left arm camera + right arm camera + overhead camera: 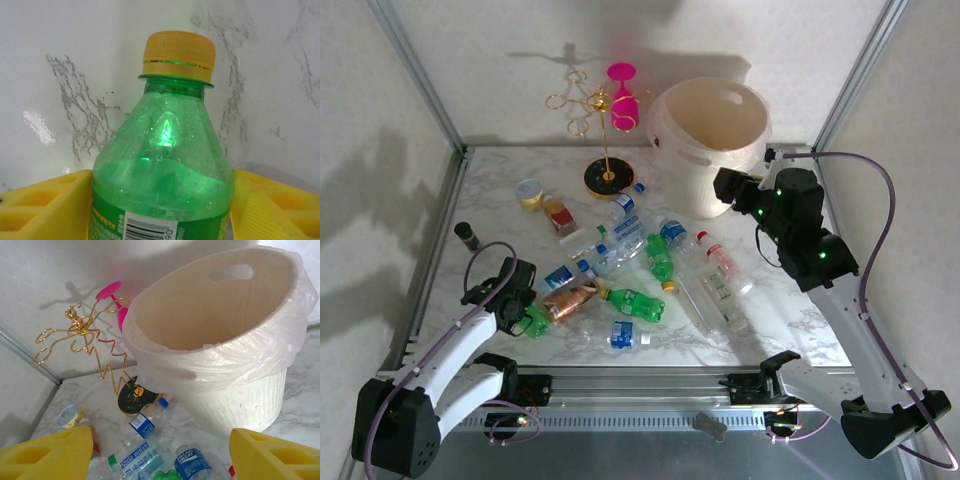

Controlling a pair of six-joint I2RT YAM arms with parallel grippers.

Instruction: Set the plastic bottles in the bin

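Note:
A green bottle (165, 150) with a yellow cap lies between the yellow fingers (45, 207) of my left gripper (162, 210), which touch it on both sides. From above, this gripper (525, 318) is low at the table's near left, on that green bottle (535, 322). Several more plastic bottles (635, 303) lie scattered across the middle, clear, green and copper-brown (570, 303). The cream bin (710, 130) stands at the back right, its rim (210, 340) lined with a thin bag. My right gripper (725, 190) hangs open beside the bin, with nothing between its fingers (275, 455).
A gold wire stand (608, 140) holding a pink glass (623, 100) stands left of the bin on a black base (131, 399). A small yellow-and-white tub (530, 192) and a dark vial (468, 234) sit at the left. Metal frame posts bound the table.

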